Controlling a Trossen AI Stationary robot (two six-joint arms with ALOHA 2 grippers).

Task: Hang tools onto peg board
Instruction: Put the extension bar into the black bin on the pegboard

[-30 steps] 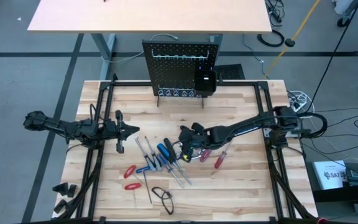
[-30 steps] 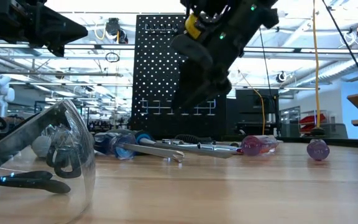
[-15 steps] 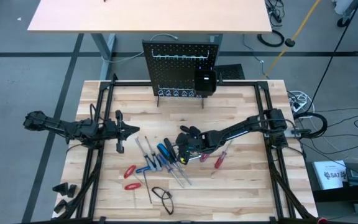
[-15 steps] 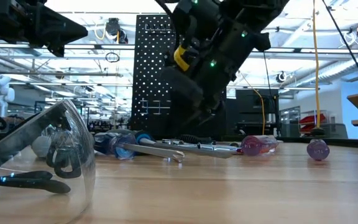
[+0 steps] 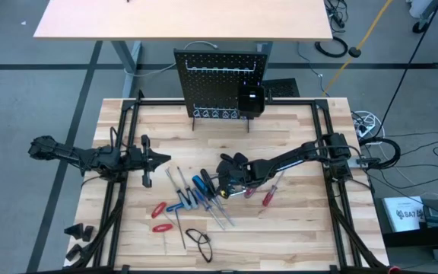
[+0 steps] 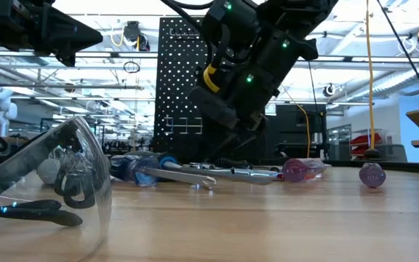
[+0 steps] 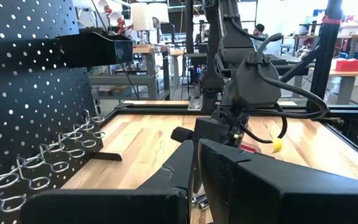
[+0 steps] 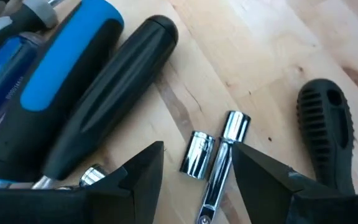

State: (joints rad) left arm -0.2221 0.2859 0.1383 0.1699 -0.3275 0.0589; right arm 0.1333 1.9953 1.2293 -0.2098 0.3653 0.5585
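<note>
Right wrist view: right hand (image 8: pixel 194 171) half open, empty, straddling silver bits (image 8: pixel 199 153).
Left hand (image 5: pixel 160 159): shut, empty, waiting left.
Technique: centre, lower, close squarely.

Both arms are matte black, built of slim tubular links with bulkier rounded joint housings. The right arm (image 5: pixel 295 158) carries black cables looped along its links, a yellow band (image 6: pixel 209 78) near the wrist and small green indicator lights (image 6: pixel 250 77). The left arm (image 5: pixel 90 156) ends in angular black finger plates (image 7: pixel 166 186).
</note>
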